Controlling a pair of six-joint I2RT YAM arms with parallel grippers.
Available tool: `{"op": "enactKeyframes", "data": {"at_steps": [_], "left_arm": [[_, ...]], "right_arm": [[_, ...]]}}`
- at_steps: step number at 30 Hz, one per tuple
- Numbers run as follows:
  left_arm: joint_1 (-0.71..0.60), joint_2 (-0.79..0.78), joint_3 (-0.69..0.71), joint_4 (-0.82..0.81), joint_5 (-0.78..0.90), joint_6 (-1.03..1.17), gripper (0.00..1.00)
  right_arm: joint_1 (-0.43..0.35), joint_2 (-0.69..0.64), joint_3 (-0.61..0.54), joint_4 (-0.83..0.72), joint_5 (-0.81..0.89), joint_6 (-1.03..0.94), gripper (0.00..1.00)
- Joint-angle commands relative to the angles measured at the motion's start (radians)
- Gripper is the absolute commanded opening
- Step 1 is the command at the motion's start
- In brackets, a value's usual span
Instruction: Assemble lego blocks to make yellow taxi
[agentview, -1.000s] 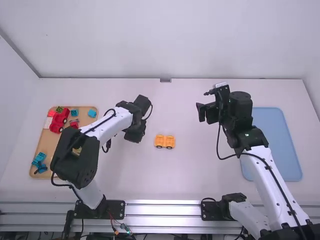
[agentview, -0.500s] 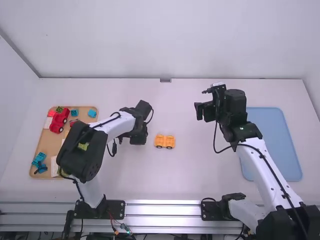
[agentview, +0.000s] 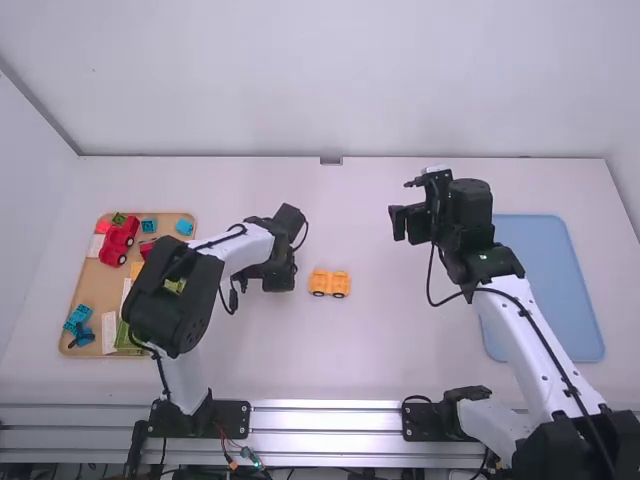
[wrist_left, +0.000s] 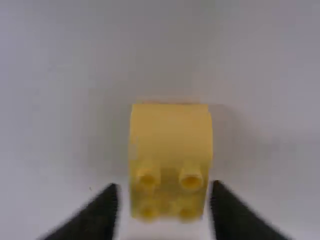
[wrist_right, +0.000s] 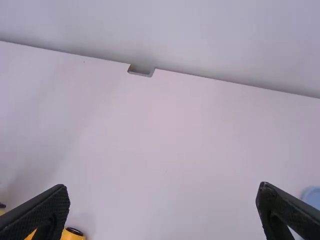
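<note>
Yellow-orange wheeled base (agentview: 329, 283) standing on the white counter (agentview: 370, 350), about midway between far and near edges, just to the right of the left end effector (agentview: 277, 280). Left end effector, by its wrist view, has its fingers in close on both sides of a yellow block (wrist_left: 171, 131), not pinching it (blurred, but four studs and a smooth part make out well enough). Right end effector (agentview: 407, 222) above the counter, between the base and the far right corner; its wrist view gives the fingers spread wide, nothing between them. Tan tray (agentview: 88, 288) by the counter's left edge: red vehicle piece (agentview: 119, 242) toward its far edge, small light-blue block (agentview: 185, 227) at its far right corner, blue pieces (agentview: 76, 318) near its near left corner. Blue tray (agentview: 548, 280) lies along the counter's right edge.
</note>
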Motion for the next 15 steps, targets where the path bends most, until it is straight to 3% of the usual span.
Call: {"op": "enactKeyframes", "data": {"at_steps": [1, 3, 12, 15], "left_arm": [[0.005, 0.006, 0.000, -0.009, -0.011, -0.013, 0.86], [0.005, 0.006, 0.000, -0.009, -0.004, -0.014, 0.99], [0.011, -0.007, 0.088, -0.121, -0.014, 0.137, 0.99], [0.017, -0.019, 0.240, -0.267, -0.079, 0.394, 1.00]], "right_arm": [[0.001, 0.002, 0.025, 0.001, -0.002, 0.001, 0.99], [0.001, 0.002, 0.025, 0.000, -0.002, 0.001, 0.98], [0.001, 0.001, 0.025, 0.003, -0.002, 0.000, 0.98], [0.001, 0.001, 0.025, 0.003, -0.003, 0.001, 0.98]]}}
